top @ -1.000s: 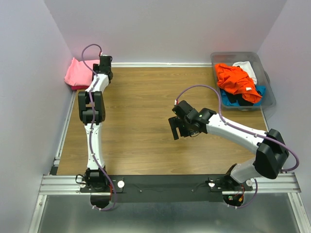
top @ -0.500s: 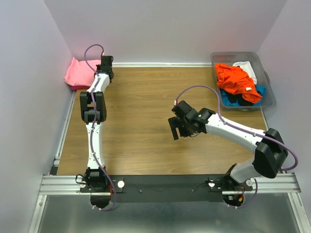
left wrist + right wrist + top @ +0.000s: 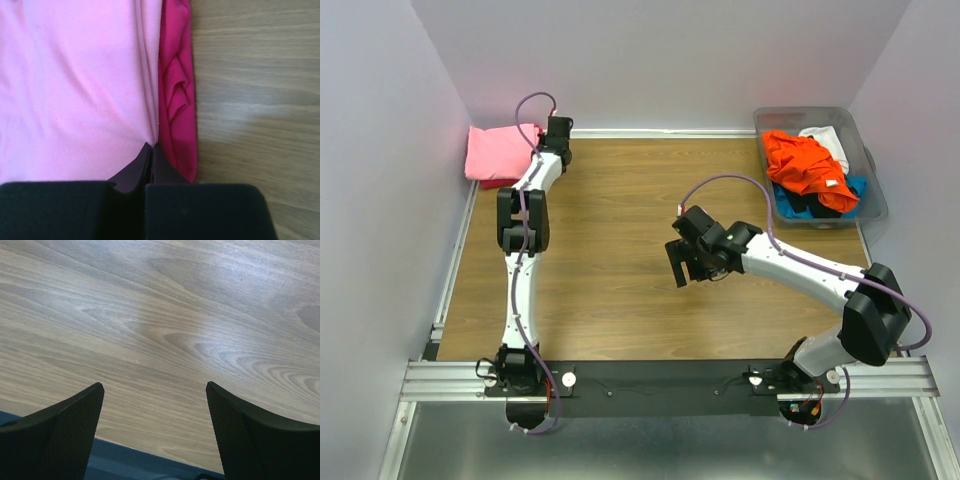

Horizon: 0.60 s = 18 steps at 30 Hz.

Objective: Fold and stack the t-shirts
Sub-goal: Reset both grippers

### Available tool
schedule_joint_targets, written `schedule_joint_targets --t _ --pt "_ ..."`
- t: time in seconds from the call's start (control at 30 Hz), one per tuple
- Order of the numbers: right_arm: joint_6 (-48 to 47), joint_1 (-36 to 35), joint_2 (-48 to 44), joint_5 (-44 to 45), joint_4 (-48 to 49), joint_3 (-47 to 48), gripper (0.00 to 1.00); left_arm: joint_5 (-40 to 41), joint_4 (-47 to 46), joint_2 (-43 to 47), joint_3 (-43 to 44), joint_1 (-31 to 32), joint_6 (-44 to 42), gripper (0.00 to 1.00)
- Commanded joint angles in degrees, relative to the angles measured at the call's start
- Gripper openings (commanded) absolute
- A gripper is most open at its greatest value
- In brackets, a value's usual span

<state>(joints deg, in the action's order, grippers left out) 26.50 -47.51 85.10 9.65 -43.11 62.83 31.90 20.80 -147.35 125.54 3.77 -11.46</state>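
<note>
Under the right gripper: desk, wood-grain top, smooth, faint satin sheen. That gripper's fingers: matt black, fine mesh texture. Ahead of the left gripper: light pink t-shirt, soft matt knit cloth, lying smooth. Just beside it, magenta t-shirt, same matt cloth, rumpled.

This looks like a robotics lab's test cell, not anyone's home. A wood-grain laminate tabletop is boxed in on three sides by bare pale lilac wall panels. Along its near edge runs a slotted aluminium rail, with two white-and-black robot arms bolted on (purple cables looping off them). At its far right corner sits a clear plastic bin of crumpled t-shirts.
</note>
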Motion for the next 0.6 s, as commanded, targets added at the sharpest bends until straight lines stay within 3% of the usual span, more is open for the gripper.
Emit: schedule_joint_targets --t 0.0,0.1,0.13,0.2,0.23,0.37,0.57 --pt "-0.7 0.2 1.3 1.5 0.6 2.3 0.90 -0.8 1.4 2.1 -1.3 1.3 0.7 0.00" --pt "-0.6 0.3 1.3 1.4 0.6 2.6 0.90 2.0 0.9 2.0 -1.9 1.3 1.2 0.02" --pt "-0.6 0.2 1.3 1.5 0.6 2.6 0.90 2.9 1.1 2.1 -1.9 1.3 1.9 0.25" --pt "-0.4 0.2 1.2 1.6 0.6 2.7 0.90 3.4 0.9 3.5 -2.8 0.9 3.0 0.58" --pt "-0.5 0.3 1.1 1.6 0.6 2.8 0.90 3.4 0.2 4.3 -3.5 0.8 4.5 0.64" --pt "-0.7 0.2 1.5 2.0 0.7 3.4 0.90 -0.2 -1.1 10.5 -7.1 0.2 8.9 0.68" --pt "-1.2 0.3 1.5 2.7 1.4 4.3 0.90 -9.2 -7.2 25.1 -19.2 -2.9 23.8 0.69"
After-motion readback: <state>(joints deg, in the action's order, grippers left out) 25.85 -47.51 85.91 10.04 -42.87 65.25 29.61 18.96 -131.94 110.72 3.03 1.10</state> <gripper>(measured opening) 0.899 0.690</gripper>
